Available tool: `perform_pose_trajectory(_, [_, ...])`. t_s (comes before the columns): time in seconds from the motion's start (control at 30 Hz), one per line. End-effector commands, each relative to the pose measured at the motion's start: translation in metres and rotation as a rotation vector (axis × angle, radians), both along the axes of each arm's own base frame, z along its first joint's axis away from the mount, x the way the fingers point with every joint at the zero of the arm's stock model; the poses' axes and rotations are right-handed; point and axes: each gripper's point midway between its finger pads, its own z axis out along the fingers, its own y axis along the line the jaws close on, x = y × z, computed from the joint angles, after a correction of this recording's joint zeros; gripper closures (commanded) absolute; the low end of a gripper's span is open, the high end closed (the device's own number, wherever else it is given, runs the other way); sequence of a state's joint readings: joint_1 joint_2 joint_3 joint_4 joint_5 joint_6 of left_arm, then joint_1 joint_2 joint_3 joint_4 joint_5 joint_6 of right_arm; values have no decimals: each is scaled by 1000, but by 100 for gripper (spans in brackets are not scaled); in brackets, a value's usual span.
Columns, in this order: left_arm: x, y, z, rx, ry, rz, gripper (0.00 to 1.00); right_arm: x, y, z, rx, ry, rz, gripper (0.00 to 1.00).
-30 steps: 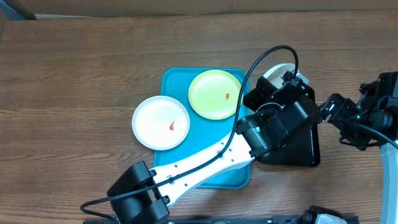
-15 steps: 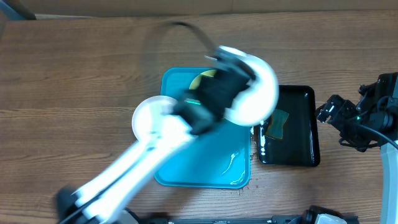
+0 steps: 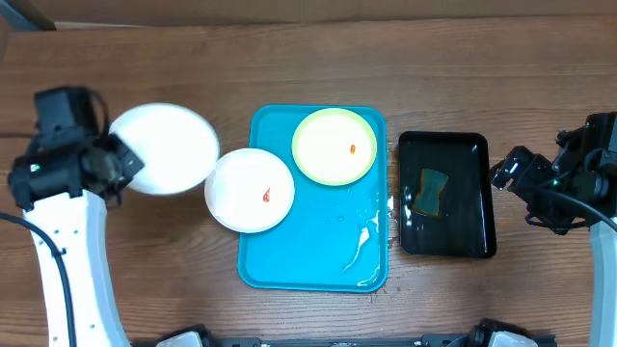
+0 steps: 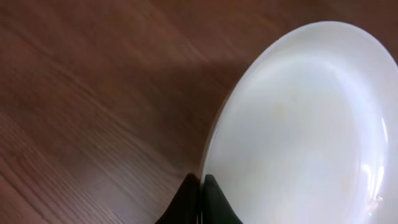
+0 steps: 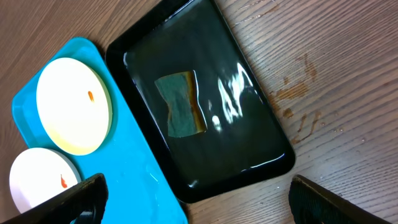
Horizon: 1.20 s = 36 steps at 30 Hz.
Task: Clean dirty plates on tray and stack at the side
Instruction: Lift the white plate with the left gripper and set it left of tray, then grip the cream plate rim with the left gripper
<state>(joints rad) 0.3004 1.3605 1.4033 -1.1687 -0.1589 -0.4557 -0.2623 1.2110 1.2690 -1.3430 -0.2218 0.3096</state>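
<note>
Carried leftward clear of the tray [image 3: 318, 260], one clean white plate [image 3: 164, 149] is pinched at its rim by the left gripper [image 4: 200, 198] over the table [image 3: 145, 58], not yet set down; the smeared white plate [image 3: 249, 190] and yellow-green plate [image 3: 334, 146] remain on the tray, right gripper [image 5: 196, 196] spread, empty

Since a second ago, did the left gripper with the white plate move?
Yes. The left gripper, holding a white plate, swung from over the black tray to the table left of the turquoise tray.
</note>
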Motion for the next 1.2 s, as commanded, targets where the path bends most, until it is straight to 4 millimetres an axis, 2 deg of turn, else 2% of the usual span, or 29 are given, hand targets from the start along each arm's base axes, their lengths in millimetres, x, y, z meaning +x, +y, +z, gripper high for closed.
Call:
perform_pose_trajectory(0.0, [-10,22,-41,-73,29,51,96,2,0,4,-4,-19,9,5])
perform_pose_trajectory(0.2, [-31,82,-75,-65,-30,247,96,2,0,4,-5,-19,9,5])
perform_pose_trajectory(0.27, [-36,90,-84,-62,-32,276,96,2,0,4,-4,-19,9,5])
perform_pose_trajectory(0.4, [-47,102,-115,-41,-1,306,96,1,0,4,-3,-15,9,5])
perform_pose_trajectory(0.47, [-50,108,-123,-19,13,324,96,1,0,4,-3,-16,9,5])
perform_pose_trajectory(0.57, [-44,117,-122,3,-17,331,96,1,0,4,-3,-15,9,5])
perform_pose_trajectory(0.73, [-41,129,-116,60,-41,351,83,1,0,4,-3,-15,9,5])
perform_pose_trajectory(0.77, [-37,126,-115,44,-56,339,77,1,0,3,-3,-14,9,5])
perform_pose_trajectory(0.83, [-25,114,-116,-21,-95,275,53,0,0,3,-2,-11,9,5])
perform_pose_trajectory(0.87, [-20,108,-116,-46,-109,233,52,0,0,3,-2,-9,9,5])
perform_pose_trajectory(0.9, [-13,97,-116,-91,-128,175,45,-1,0,3,-1,-7,10,5])
perform_pose_trajectory(0.93, [-11,91,-116,-117,-136,156,42,-1,1,3,-4,-7,19,5])
perform_pose_trajectory(1.0, [0,56,-117,-241,-158,41,43,-1,1,3,-6,-8,25,5])
perform_pose_trajectory(1.07, [15,8,-115,-328,-164,-178,43,1,4,4,5,-21,42,5])
perform_pose_trajectory(1.17, [19,-60,-120,-345,-76,-474,42,8,27,13,94,-100,183,5])
